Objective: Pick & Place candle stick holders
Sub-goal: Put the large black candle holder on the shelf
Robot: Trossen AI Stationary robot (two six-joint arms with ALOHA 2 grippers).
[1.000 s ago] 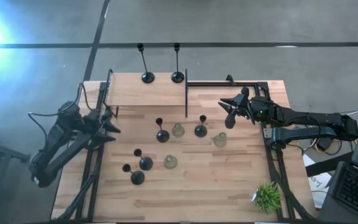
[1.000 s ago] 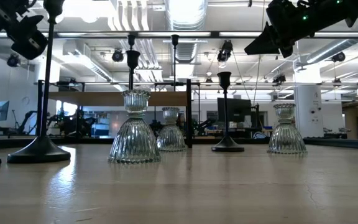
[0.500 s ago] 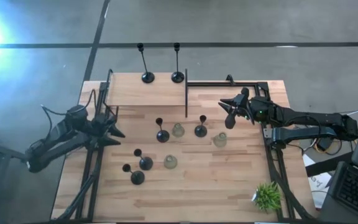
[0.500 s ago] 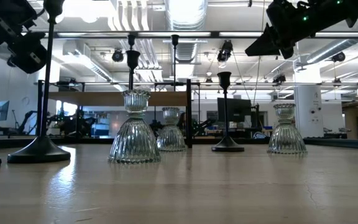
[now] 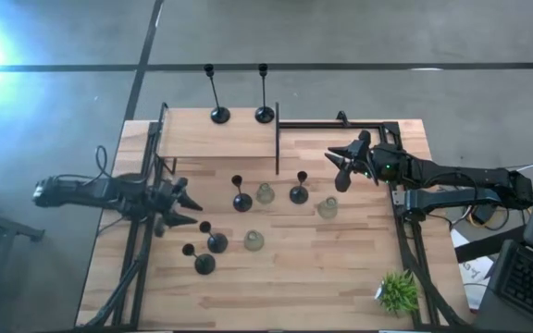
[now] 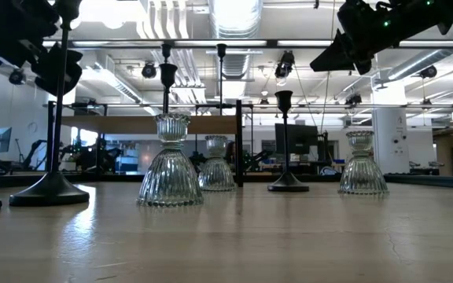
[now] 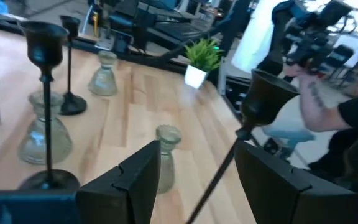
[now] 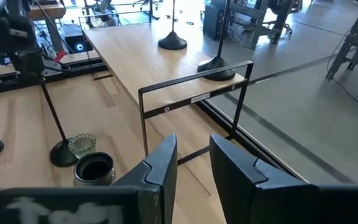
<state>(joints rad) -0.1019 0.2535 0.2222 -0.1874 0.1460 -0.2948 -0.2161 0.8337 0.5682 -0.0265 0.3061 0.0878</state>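
Now logged: my left end effector [image 5: 181, 205] swung inward to 9 o'clock, fingers wide, empty, nearing short black holders [image 5: 216, 240]. Right end effector [image 5: 342, 166] hovering at 2 o'clock, narrow gap, empty.

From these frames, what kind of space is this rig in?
Most likely a robotics lab or open workshop: exposed ceiling ducts and strip lights, more workbenches on a concrete floor beyond the wooden table, and a monitor in the background.

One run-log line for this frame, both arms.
left end effector: open, empty, beside short black holders | right end effector: open, empty, above table | two tall holders at back edge
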